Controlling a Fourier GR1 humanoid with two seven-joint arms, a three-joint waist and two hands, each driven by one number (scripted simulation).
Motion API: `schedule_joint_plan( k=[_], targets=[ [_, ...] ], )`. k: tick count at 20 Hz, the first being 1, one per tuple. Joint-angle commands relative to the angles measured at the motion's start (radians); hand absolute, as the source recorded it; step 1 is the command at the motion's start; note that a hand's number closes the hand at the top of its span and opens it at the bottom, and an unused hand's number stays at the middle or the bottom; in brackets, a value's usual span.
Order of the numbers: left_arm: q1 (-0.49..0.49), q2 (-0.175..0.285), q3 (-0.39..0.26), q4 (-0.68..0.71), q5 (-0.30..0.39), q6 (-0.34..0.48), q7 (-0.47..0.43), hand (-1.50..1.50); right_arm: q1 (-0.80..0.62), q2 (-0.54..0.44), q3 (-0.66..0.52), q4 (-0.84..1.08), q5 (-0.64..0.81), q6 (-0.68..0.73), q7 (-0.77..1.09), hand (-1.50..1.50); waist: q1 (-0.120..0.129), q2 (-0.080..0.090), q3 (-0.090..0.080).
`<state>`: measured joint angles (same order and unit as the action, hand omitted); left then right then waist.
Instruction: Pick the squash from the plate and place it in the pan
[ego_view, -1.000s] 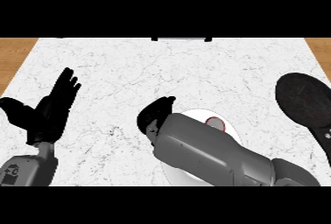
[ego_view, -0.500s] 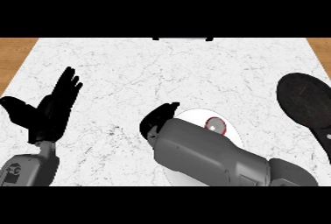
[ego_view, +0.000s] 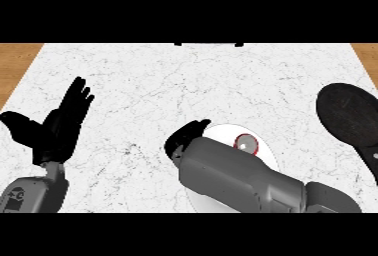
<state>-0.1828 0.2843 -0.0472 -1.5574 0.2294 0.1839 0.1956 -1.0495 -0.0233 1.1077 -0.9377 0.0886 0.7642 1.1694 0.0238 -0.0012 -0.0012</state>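
**Operator:** Where is the right robot hand (ego_view: 183, 139)?

**Spotter:** You'll see it low over the left edge of the white plate (ego_view: 224, 132). Its grey forearm covers most of that plate. Whether it is open or closed, you cannot tell from this view.

**Operator:** And the squash (ego_view: 246, 144)?

**Spotter:** Look just right of that robot hand, beside the forearm. A small grey round piece with a red rim lies on the plate; that seems to be the top of a soda can, not the squash. You cannot tell if the robot hand touches it.

**Operator:** The pan (ego_view: 351, 117)?

**Spotter:** It's dark and sits on the worktop (ego_view: 184, 85), well to the right of that robot hand.

**Operator:** The left robot hand (ego_view: 55, 125)?

**Spotter:** You have it resting open well off to the left, fingers up, holding nothing.
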Motion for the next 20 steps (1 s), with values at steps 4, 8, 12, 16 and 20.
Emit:
schedule_joint_plan(
  k=[4,8,12,16,20],
  targets=[
    [0.002,0.013,0.035,0.013,0.005,-0.018,0.006,0.00,0.054,0.022,0.027,0.023,0.033,-0.020,0.142,-1.50,-0.008,0.001,0.001],
    [0.009,-0.012,0.023,0.023,-0.017,-0.014,-0.028,0.00,0.124,0.022,0.037,0.027,0.113,-0.047,0.114,-1.50,-0.022,0.000,0.001],
    [-0.016,-0.027,0.025,0.013,-0.018,-0.007,0.004,0.00,0.103,0.022,-0.006,0.071,0.146,-0.035,0.046,-1.50,-0.016,0.002,0.001],
    [0.042,-0.005,0.046,-0.030,-0.009,-0.031,-0.008,0.00,0.137,0.022,-0.019,0.108,0.161,-0.060,0.036,-1.50,-0.010,0.002,0.001],
    [-0.007,-0.028,0.023,-0.003,-0.039,-0.021,0.020,0.00,0.179,0.022,0.009,0.092,0.223,-0.061,-0.074,1.50,-0.015,0.003,0.001]
  ],
)
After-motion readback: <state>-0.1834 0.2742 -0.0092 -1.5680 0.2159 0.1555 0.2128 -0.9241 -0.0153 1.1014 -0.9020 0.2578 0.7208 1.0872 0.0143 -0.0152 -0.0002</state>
